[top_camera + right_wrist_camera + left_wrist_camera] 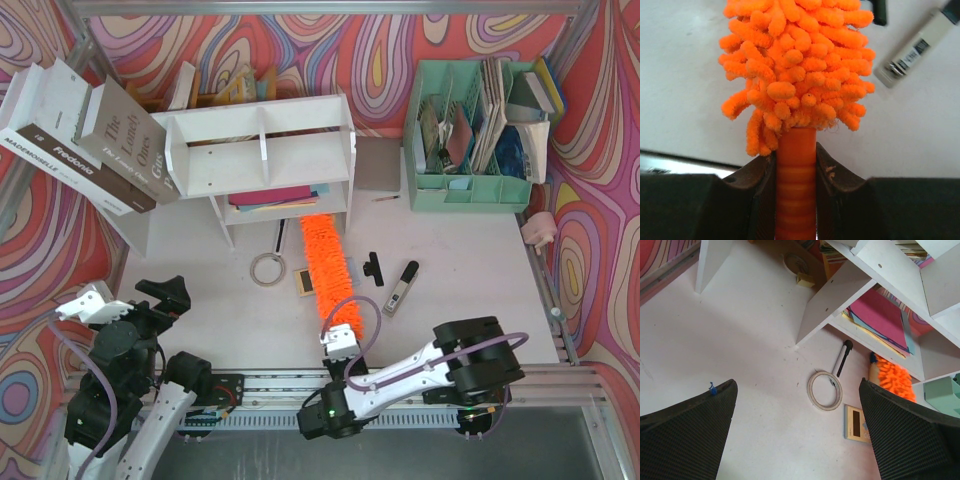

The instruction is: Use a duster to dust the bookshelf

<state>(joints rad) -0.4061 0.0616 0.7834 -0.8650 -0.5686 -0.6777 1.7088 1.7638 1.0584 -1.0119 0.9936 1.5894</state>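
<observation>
The white bookshelf stands at the back centre, with flat books in its lower tier; its underside and dividers show in the left wrist view. The orange fluffy duster stretches from the shelf's lower right front toward me, its far tip just at the lower tier. My right gripper is shut on the duster's ribbed orange handle, with the fluffy head straight ahead. My left gripper is open and empty at the front left, apart from the shelf. The duster's tip also shows there.
A mint green organizer stands back right. Big books lean at the back left. On the table lie a tape ring, a tan device, a black pen, a black clip and a grey stick device.
</observation>
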